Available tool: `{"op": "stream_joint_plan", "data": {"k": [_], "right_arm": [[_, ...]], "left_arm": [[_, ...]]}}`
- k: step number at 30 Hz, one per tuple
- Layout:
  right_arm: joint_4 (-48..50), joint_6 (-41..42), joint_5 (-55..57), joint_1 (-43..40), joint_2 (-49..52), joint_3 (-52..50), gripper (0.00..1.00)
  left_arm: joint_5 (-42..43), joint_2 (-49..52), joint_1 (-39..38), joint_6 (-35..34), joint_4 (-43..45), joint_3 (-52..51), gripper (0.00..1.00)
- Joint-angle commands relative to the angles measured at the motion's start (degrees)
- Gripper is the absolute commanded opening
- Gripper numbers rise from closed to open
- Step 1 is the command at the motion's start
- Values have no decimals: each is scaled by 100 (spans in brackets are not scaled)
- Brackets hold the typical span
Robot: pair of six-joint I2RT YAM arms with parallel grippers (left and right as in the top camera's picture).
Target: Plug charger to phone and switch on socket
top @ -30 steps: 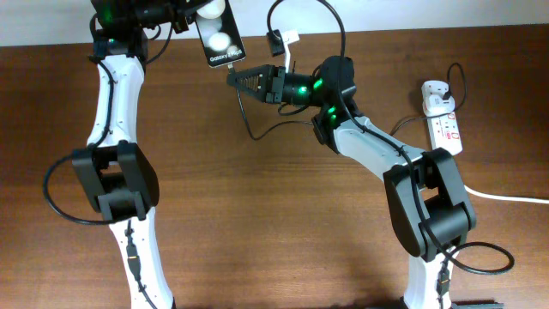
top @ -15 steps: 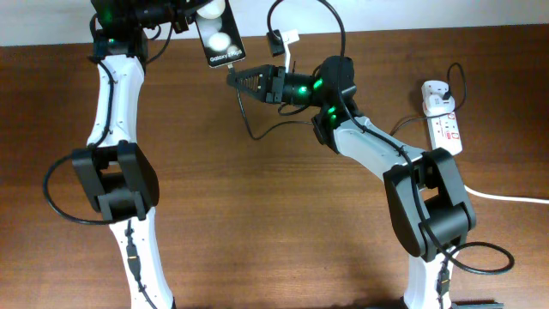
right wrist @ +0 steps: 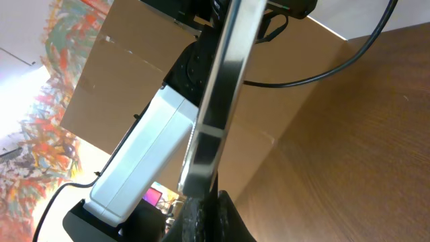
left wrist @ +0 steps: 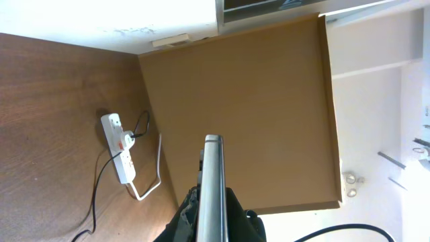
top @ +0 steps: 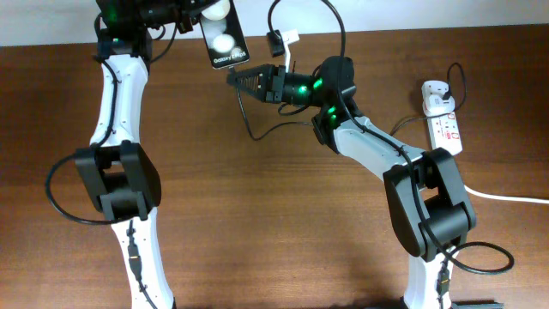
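Note:
My left gripper (top: 196,12) is shut on the top of the phone (top: 221,39) and holds it off the table at the far edge, text end toward my right gripper. The phone shows edge-on in the left wrist view (left wrist: 212,171) and in the right wrist view (right wrist: 222,101). My right gripper (top: 236,80) is shut on the charger's plug tip (right wrist: 205,202), right at the phone's lower end; whether the tip is inside the port is hidden. The thin black cable (top: 250,127) hangs below. The socket (top: 445,120) lies at the far right with the white adapter (top: 436,89) in it.
The socket's thick white cord (top: 506,196) runs off the right edge. The socket also shows in the left wrist view (left wrist: 123,165). A brown board (left wrist: 248,101) stands behind the table. The left arm's white link (right wrist: 144,161) is close behind the phone.
The phone has shifted slightly to the right, toward my right gripper. The right arm has hardly moved.

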Motion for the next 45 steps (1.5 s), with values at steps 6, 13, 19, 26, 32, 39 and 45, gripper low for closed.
{"op": "stream_joint_plan", "data": {"k": [6, 13, 19, 26, 32, 39, 45], "right_arm": [[52, -15, 72, -48, 9, 55, 4], [52, -15, 70, -48, 9, 55, 4], [52, -15, 70, -48, 9, 55, 4], [50, -15, 72, -48, 9, 55, 4], [48, -17, 72, -48, 9, 55, 4], [48, -17, 70, -48, 9, 55, 4], [48, -15, 72, -48, 9, 55, 4]], "left_arm": [[31, -109, 205, 162, 35, 107, 0], [-33, -109, 188, 164, 35, 107, 0], [-28, -109, 122, 164, 33, 107, 0], [-31, -109, 85, 160, 33, 107, 0], [-52, -109, 61, 74, 28, 107, 0], [-125, -109, 61, -13, 28, 107, 0], [-153, -109, 63, -96, 31, 107, 0]]}}
